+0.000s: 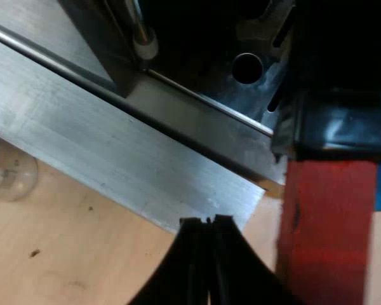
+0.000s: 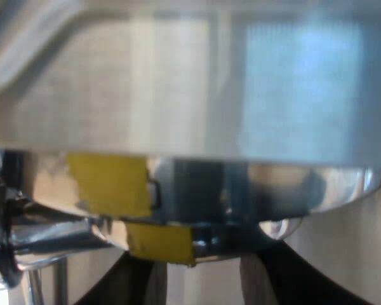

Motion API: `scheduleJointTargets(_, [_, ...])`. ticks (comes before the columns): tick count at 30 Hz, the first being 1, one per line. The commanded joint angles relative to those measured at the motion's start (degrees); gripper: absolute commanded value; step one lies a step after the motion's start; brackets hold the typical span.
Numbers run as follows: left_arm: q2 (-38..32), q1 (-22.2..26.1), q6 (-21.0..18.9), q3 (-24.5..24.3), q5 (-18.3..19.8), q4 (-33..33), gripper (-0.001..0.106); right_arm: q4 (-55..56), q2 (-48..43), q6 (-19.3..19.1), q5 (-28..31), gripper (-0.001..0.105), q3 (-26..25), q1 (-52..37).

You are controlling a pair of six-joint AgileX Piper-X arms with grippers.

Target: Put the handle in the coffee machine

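Under the machine (image 1: 146, 159), beside the red handle (image 1: 327, 229), my left gripper's (image 1: 206, 222) fingers press together; my right gripper's (image 2: 203, 262) fingers spread below the holder (image 2: 209, 238).

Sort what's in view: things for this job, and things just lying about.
For the job: handle with the red end, close by the coffee machine.
Lying about: glass on the table, beside the machine's base.
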Motion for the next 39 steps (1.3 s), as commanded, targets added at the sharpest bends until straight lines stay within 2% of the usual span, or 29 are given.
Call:
scheduleJointTargets(1, [-0.5, -0.2, -0.5, -0.4, 2.1, 2.2, 0.0, -8.2, -3.0, -1.5, -2.3, 0.031, -2.4, 0.1])
scheduleJointTargets(4, [-0.7, -0.2, -0.5, -0.4, 6.1, 4.4, 0.0, -8.2, -3.0, -1.5, -2.3, 0.031, -2.4, 0.1])
scheduleJointTargets(11, [-0.7, -0.4, -0.5, -0.2, 10.1, 9.4, 0.0, -8.2, -3.0, -1.5, -2.3, 0.031, -2.4, 0.1])
scheduleJointTargets(15, [-0.7, -0.4, -0.6, -0.2, 13.6, 12.0, 0.0, -8.2, -3.0, -1.5, -2.3, 0.031, -2.4, 0.1])
scheduleJointTargets(23, [-0.7, -3.3, -1.7, 2.2, 12.8, 12.1, 0.0, -8.2, -3.0, -1.5, -2.3, 0.031, -2.4, 0.1])
scheduleJointTargets(30, [-0.7, -5.2, -1.8, 3.7, 11.3, 12.2, 0.0, -8.2, -3.0, -1.5, -2.3, 0.031, -2.4, 0.1])
scheduleJointTargets(32, [-0.9, -6.9, -1.9, 4.5, 10.1, 12.4, 0.0, -8.0, -3.0, -1.6, -2.3, 0.031, -2.4, 0.3])
scheduleJointTargets(39, [-3.0, -7.1, -3.4, 4.5, 11.0, 12.4, 0.0, -6.4, -3.0, -1.9, -1.5, 0.031, -1.2, 0.5])
